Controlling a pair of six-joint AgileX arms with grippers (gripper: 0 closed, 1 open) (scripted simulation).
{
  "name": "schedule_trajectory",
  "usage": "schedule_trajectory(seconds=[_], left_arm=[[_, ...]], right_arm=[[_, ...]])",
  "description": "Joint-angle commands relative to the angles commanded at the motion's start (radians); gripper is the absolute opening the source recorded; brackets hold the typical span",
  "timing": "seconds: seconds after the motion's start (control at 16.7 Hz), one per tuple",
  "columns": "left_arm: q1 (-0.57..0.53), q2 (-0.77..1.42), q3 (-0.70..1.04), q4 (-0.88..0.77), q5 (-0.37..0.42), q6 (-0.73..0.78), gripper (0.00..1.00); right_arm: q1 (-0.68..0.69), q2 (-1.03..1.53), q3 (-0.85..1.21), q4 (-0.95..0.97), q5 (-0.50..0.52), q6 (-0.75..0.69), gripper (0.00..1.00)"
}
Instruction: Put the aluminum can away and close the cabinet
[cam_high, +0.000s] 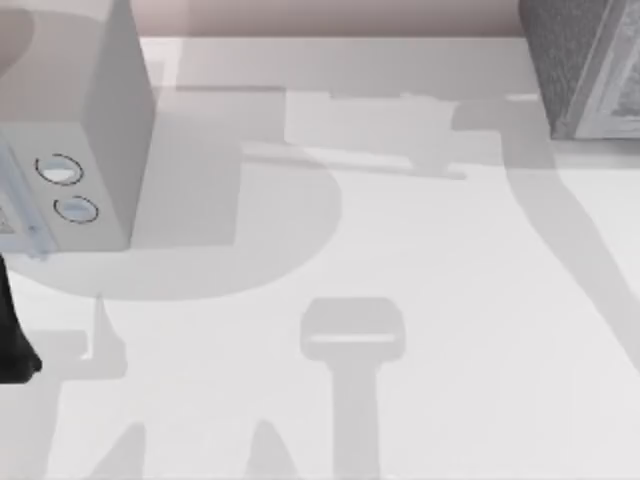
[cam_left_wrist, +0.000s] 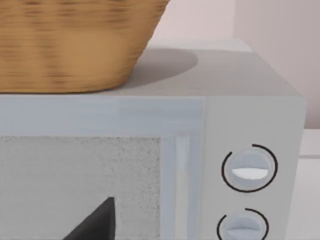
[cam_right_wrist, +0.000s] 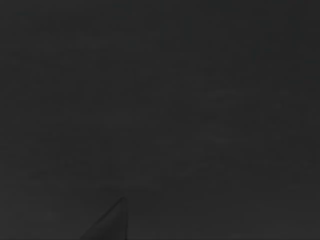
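At the top view's left edge, low down, a dark part of the left arm (cam_high: 14, 335) enters the frame; its jaw state cannot be told. Upper left stands a pale grey box (cam_high: 70, 100) with two round dials (cam_high: 66, 187) on its front. In the left wrist view a woven basket (cam_left_wrist: 75, 45) sits on top of that box. The white table (cam_high: 450, 300) fills the centre. The cabinet (cam_high: 585, 65), dark grey and speckled, occupies the upper right corner. The right wrist view is dark.

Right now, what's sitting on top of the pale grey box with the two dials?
A woven wicker basket stands on the box's flat top. Its inside is hidden, so contents cannot be told.
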Motion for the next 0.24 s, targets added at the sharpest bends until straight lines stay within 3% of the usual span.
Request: schedule_trajectory(seconds=[0.24], left_arm=[[0.0, 0.0, 0.0, 0.0, 0.0, 0.0, 1.0]], right_arm=[[-0.022, 0.036, 0.024, 0.012, -0.02, 0.0, 1.0]])
